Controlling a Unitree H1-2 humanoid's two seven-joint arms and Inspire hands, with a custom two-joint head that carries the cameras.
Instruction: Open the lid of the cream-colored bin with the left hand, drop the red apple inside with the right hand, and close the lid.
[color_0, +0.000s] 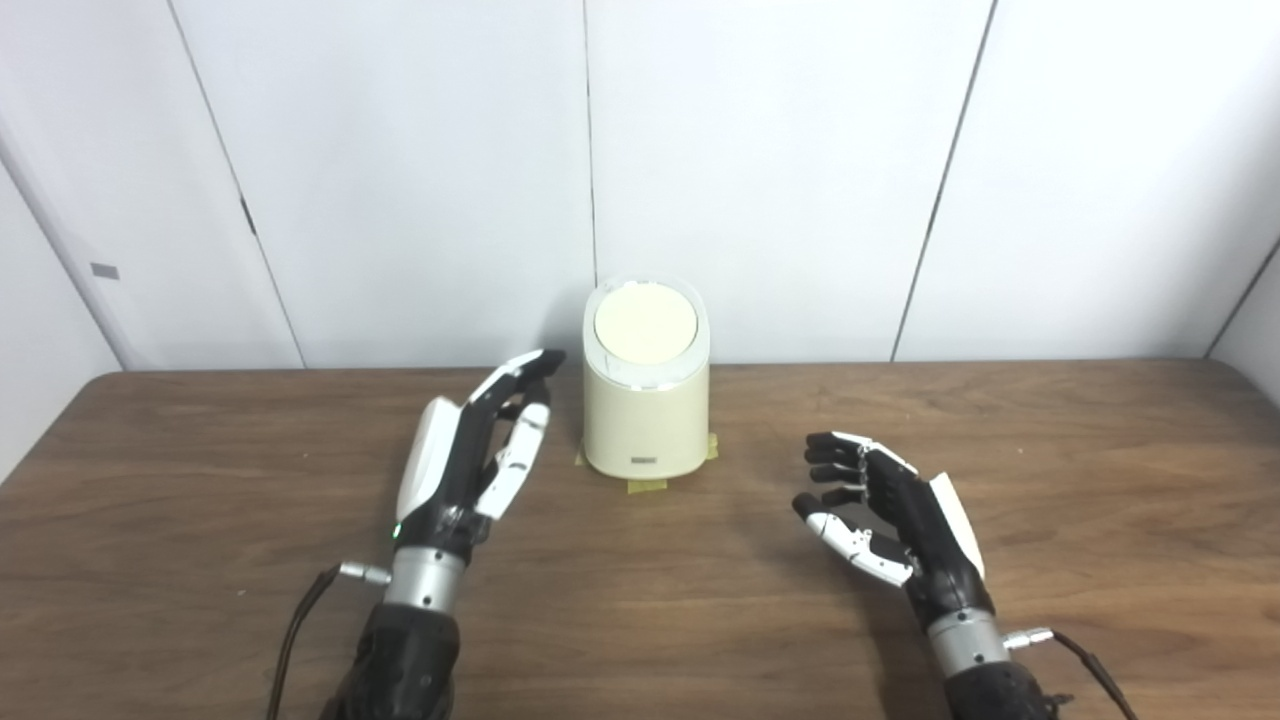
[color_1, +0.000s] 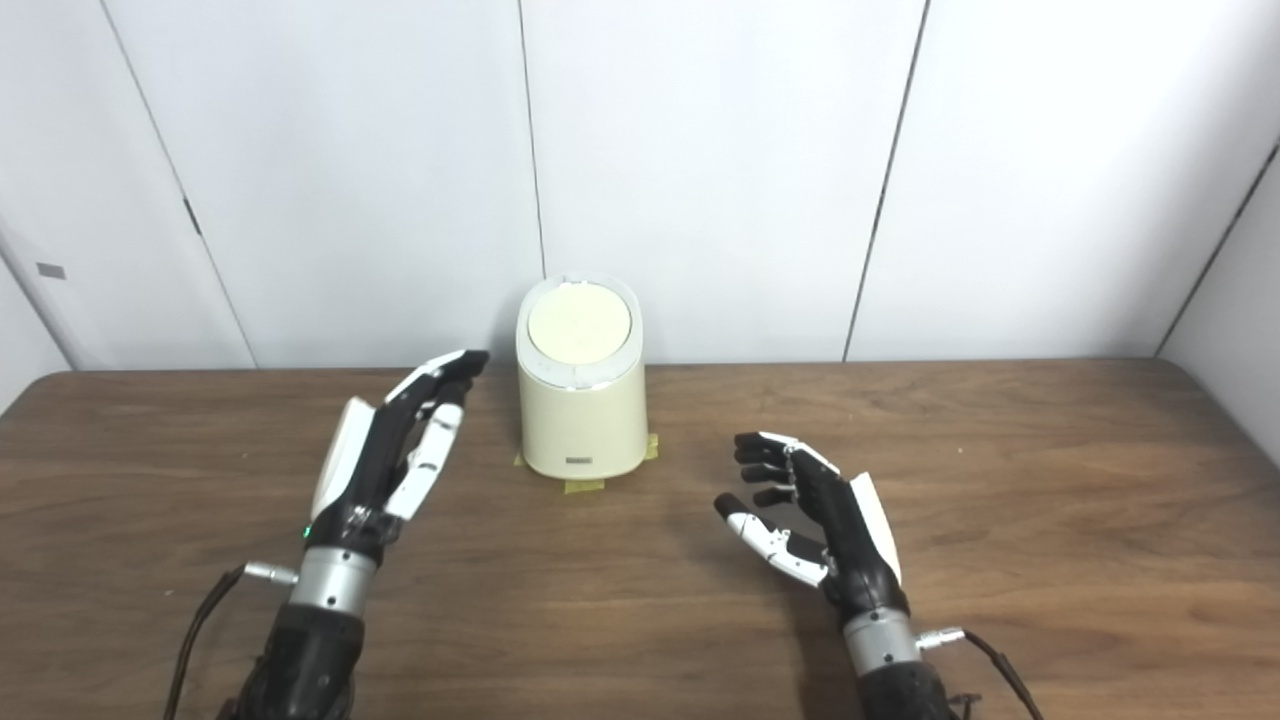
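A cream-colored bin (color_0: 646, 420) stands near the back middle of the wooden table, held by yellow tape at its base. Its round lid (color_0: 645, 323) lies shut on top, tilted toward me. My left hand (color_0: 478, 455) is open just left of the bin, fingers stretched toward its upper side, not touching it. Open and empty, my right hand (color_0: 875, 505) hovers over the table to the bin's right and nearer me, with fingers curled loosely. No red apple shows in either view.
The brown wooden table (color_0: 1100, 480) runs across the whole view, backed by a white panelled wall (color_0: 780, 150). Cables trail from both wrists at the bottom edge.
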